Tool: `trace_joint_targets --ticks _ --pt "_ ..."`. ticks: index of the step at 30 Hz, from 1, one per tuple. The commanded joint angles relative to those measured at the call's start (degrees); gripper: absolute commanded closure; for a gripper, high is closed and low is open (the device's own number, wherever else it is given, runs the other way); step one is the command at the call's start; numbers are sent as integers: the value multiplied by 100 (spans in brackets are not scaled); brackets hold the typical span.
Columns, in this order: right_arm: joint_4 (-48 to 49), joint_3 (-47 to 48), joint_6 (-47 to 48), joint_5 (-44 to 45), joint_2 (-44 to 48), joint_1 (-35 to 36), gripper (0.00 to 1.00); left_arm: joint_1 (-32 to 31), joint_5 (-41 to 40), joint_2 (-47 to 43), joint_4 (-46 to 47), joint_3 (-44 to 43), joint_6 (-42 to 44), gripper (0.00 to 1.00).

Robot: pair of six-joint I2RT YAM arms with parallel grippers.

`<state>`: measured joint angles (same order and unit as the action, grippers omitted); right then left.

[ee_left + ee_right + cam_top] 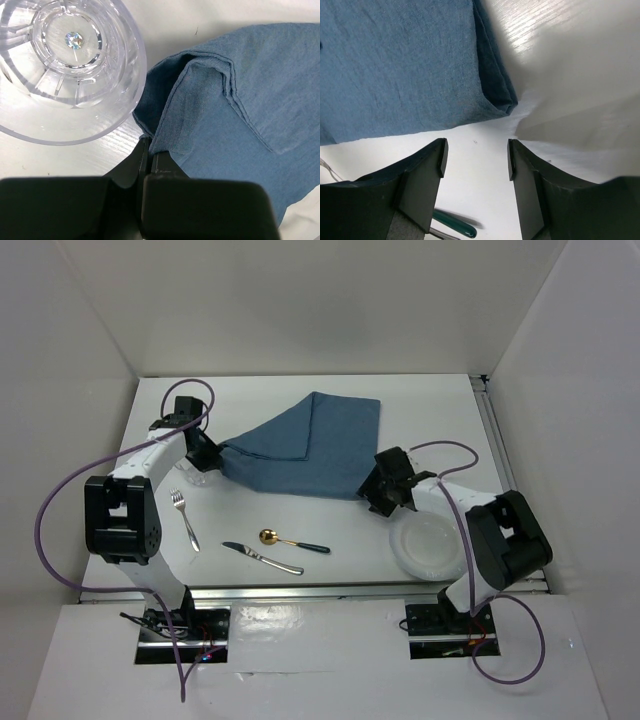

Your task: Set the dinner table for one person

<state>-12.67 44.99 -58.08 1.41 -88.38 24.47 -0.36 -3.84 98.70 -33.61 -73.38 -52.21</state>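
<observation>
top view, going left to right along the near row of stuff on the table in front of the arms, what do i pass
fork -> knife -> spoon -> plate

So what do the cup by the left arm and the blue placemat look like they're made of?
The cup: clear, glossy, ribbed walls; glass or hard plastic, can't tell which. The placemat: soft matte woven fabric, likely cotton; it folds, creases and shows a stitched hem.

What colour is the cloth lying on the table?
Plain blue cloth, best seen in the left wrist view.
</observation>
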Motion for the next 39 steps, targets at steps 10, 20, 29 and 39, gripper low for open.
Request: trace_joint_targets --ticks 10,20,29,39 --pt "273 501 -388 703 -874 49 40 -8 23 -281 -138 -220 131 100" --pt "142 1643 453 1125 -743 -372 100 -8 488 -53 -479 -1369 631 100" --pt "-209 3366 1694 510 751 -988 100 256 1718 -157 -1218 -4016 931 100" --pt "-780 3577 2090 448 2439 -988 100 643 2519 -1923 -603 -2849 756 100"
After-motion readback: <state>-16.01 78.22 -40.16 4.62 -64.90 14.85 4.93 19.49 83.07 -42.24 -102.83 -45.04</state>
